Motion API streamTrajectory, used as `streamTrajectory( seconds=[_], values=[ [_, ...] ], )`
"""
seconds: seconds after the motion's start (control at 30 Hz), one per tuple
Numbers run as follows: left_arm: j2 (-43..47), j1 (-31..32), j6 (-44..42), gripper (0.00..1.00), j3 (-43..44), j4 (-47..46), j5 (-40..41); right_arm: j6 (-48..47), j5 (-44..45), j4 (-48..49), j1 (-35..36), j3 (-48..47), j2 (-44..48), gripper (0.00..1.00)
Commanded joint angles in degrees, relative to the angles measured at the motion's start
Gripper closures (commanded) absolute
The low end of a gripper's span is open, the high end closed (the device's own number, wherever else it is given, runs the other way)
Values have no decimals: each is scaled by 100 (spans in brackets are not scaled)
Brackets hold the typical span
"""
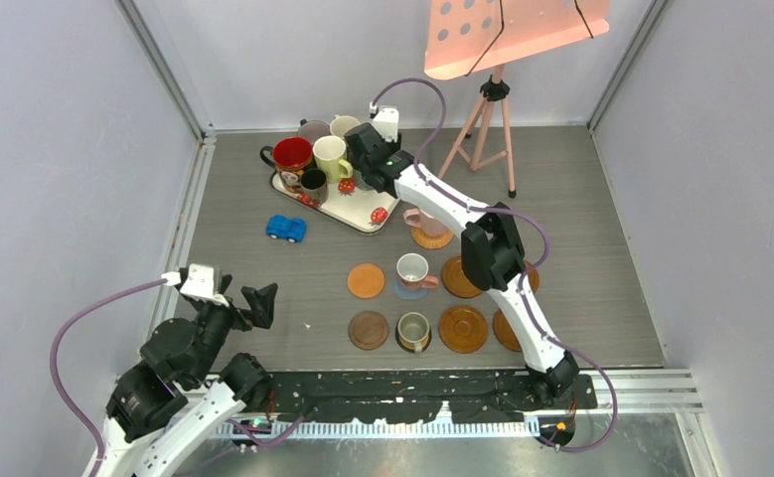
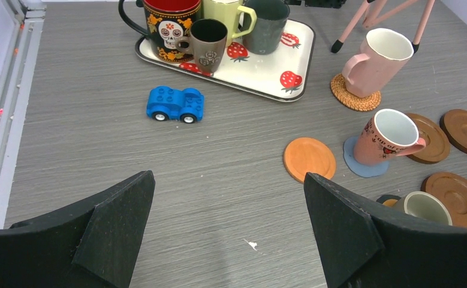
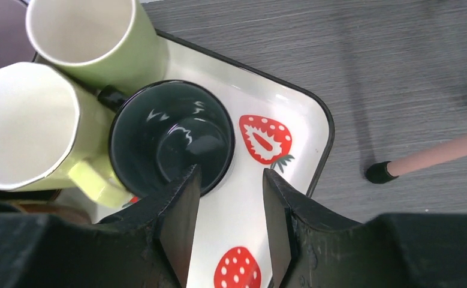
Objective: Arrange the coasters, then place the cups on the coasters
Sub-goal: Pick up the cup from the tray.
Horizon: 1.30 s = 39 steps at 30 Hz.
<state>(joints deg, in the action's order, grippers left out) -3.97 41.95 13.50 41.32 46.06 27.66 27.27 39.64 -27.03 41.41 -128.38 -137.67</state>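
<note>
while the strawberry tray (image 3: 306,114) holds the dark mug (image 3: 153,138), right fingers (image 3: 180,222) straddle its rim half open, not clamped; left fingers (image 2: 114,222) wide open, empty.

Not much to be read here tbh. A band of dark lettering is printed just under the rim of the pink mug (image 2: 377,144), which is set on the blue coaster (image 2: 354,163) near the middle of the tabletop (image 2: 99,120). It's too blurred to be made out. Nothing else legible.
</note>
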Motion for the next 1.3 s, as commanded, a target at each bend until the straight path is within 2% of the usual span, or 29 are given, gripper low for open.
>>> streamTrajectory(
  seconds=[0.0,0.43,0.7,0.93,1.27],
  values=[
    [13,15,-13,1,-28,-247,-86,297,-245,549,-150,-278,-62,51],
    [-117,15,-31,1,-27,-234,-77,736,-1009,838,-414,-542,-492,51],
    [-87,15,-27,1,-22,-222,3,980,-1192,772,-441,-618,-703,51],
    [-71,15,-15,1,-12,-199,17,813,-1074,628,-453,-722,-768,52],
    [94,15,29,1,20,-155,13,599,-651,253,-553,-387,-344,70]
  ],
)
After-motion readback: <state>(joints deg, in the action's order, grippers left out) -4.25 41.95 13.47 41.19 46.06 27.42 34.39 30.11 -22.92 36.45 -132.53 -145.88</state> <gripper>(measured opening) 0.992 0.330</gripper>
